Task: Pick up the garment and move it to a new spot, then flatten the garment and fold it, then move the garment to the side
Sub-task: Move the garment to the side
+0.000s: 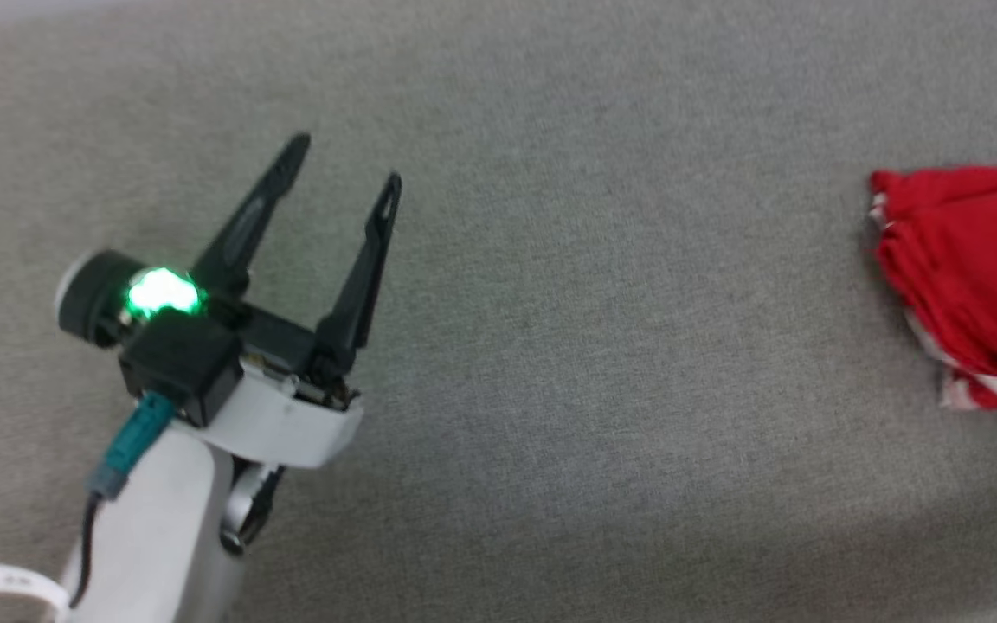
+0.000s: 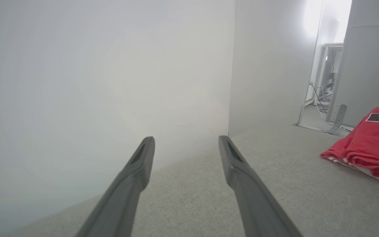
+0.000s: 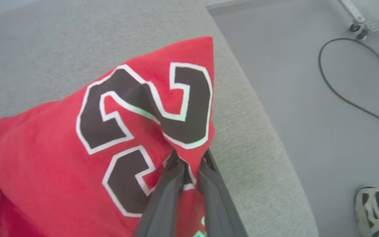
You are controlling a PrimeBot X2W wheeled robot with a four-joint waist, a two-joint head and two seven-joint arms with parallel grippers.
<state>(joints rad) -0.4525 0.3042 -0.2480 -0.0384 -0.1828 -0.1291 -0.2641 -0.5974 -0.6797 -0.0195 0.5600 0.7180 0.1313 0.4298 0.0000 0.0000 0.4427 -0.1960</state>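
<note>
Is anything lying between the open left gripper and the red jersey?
Nothing visible does. In the head view, just the grey fabric surface lies between the left gripper and the red jersey at the right edge.

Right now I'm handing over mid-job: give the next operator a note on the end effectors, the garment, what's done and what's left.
Left end effector: open, empty, over the grey surface, apart from the garment.
Right end effector: shut on the garment by its black numbers.
Garment: folded.
Done: flattened, folded, grip taken.
To do: set aside.
</note>
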